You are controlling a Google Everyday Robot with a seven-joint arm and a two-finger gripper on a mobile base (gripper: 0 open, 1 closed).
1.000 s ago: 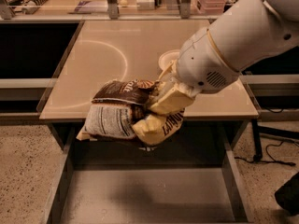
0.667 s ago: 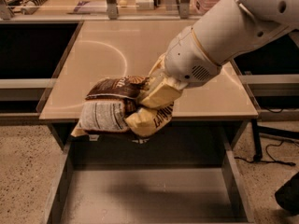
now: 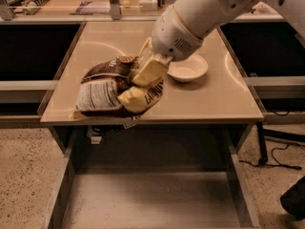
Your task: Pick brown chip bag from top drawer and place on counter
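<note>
My gripper (image 3: pixel 139 84) is shut on the brown chip bag (image 3: pixel 107 87), with one pale finger (image 3: pixel 148 70) above it and one below. The crumpled bag shows a dark brown top, a white nutrition panel and a pale yellow end. I hold it over the front left part of the beige counter (image 3: pixel 219 97), close to the surface; I cannot tell if it touches. The top drawer (image 3: pixel 152 199) stands pulled open below the counter's front edge, its grey floor bare.
A white bowl (image 3: pixel 188 70) sits on the counter just right of my gripper. A cluttered wooden bench (image 3: pixel 86 4) runs along the back. Dark openings flank the counter. Cables lie on the floor at the right (image 3: pixel 279 161).
My arm has moved the bag back from over the drawer front to above the counter's front left area. The bowl, hidden before, now shows.
</note>
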